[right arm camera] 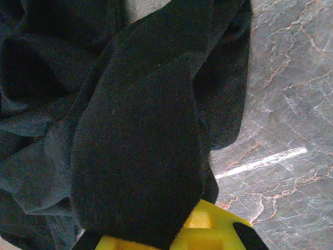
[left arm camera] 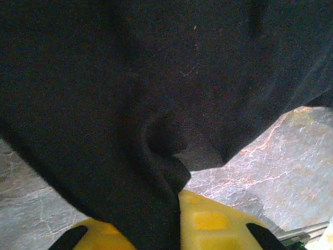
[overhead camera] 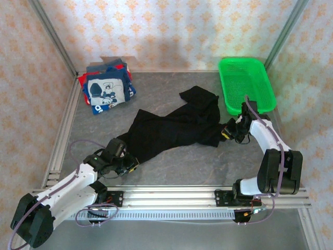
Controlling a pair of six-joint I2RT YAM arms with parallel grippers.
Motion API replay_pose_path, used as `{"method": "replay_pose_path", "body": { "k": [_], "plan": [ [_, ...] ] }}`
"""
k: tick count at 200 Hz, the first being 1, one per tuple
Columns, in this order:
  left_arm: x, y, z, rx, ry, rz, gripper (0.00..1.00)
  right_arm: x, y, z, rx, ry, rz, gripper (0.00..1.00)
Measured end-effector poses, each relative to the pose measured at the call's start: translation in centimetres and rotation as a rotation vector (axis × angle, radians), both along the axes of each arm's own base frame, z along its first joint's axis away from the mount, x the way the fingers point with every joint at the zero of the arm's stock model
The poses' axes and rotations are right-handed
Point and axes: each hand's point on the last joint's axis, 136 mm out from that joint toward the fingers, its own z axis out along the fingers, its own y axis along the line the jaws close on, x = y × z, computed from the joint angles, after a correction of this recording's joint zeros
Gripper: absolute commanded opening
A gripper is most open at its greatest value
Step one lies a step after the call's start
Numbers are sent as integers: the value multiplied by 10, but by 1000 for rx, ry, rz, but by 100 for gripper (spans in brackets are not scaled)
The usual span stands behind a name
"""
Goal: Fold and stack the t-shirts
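Two left fingers [left arm camera: 213,221] — black t-shirt [left arm camera: 130,94] between

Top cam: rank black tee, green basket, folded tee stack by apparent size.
1. black t-shirt, sprawled out, clearly largest.
2-3. green basket and folded tee stack look about equal. Both sit at the far edge, so I won't rank one over the other.

White, black-jointed left arm [overhead camera: 67,187] and right arm [overhead camera: 266,136] carry purple cables [overhead camera: 281,172] and yellow claw pads [left arm camera: 208,219].

Robot lab booth, wallpapered panels [overhead camera: 166,31], aluminium rails [overhead camera: 182,194], marble-look table [overhead camera: 182,161]
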Motion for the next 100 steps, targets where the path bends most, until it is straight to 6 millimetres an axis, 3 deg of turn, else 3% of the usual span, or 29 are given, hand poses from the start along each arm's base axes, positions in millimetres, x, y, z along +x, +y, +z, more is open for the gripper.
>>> {"method": "replay_pose_path", "body": {
  "k": [6, 26, 40, 59, 82, 100],
  "plan": [
    [1, 0, 1, 5, -3, -1, 0, 0, 0, 0, 1, 0, 0, 0],
    [3, 2, 12, 25, -11, -5, 0, 0, 1, 1, 5, -2, 2, 0],
    [9, 4, 32, 38, -45, -4, 0, 1, 1, 8, 6, -13, 2, 0],
    [28, 10, 87, 25, -159, 27, 0, 8, 1, 31, 7, -61, 5, 0],
    [51, 29, 166, 25, -325, 89, 0, 25, 0, 80, -3, -177, 10, 0],
    [60, 47, 213, 52, -415, 126, 0, 37, -7, 120, -4, -267, -6, 0]
  ]
}}
